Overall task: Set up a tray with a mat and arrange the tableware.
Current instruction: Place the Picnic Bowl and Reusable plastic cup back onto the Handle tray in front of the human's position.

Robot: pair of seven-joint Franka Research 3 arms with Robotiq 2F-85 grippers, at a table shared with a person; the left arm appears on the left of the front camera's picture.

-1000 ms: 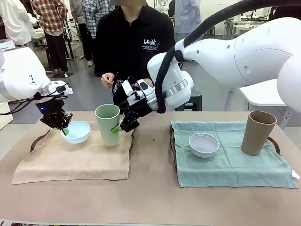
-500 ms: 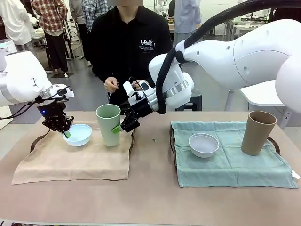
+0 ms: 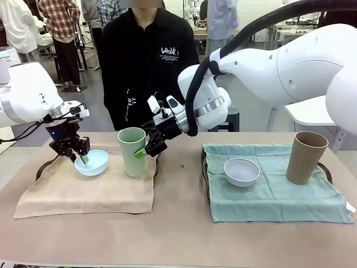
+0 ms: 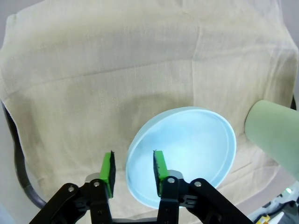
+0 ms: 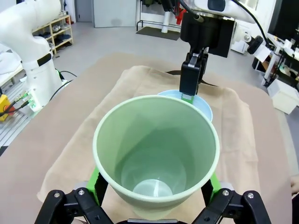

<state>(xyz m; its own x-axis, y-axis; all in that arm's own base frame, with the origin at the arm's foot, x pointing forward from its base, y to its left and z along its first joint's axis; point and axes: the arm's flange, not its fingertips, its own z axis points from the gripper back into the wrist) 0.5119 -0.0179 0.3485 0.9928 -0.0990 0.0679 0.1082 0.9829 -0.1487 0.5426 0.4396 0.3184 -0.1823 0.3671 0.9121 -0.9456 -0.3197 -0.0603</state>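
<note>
Green-padded left fingers [image 4: 133, 169] straddle the blue bowl's [image 4: 187, 149] rim, parted; right fingers [image 5: 154, 196], spread, flank the cup [image 5: 156, 154].

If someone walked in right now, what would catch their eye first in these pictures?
Probably the right gripper, jaws spread either side of the pale green cup standing on the beige mat. Next to it, the left gripper straddles the rim of the pale blue bowl, jaws open.

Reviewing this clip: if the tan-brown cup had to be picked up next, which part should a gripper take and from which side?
Grip the tan-brown cup around its mid wall, coming in level from the side. It stands upright on the green mat, tall and handleless, widening toward the rim. The white-grey bowl sits apart to its left, so either side looks free.
</note>
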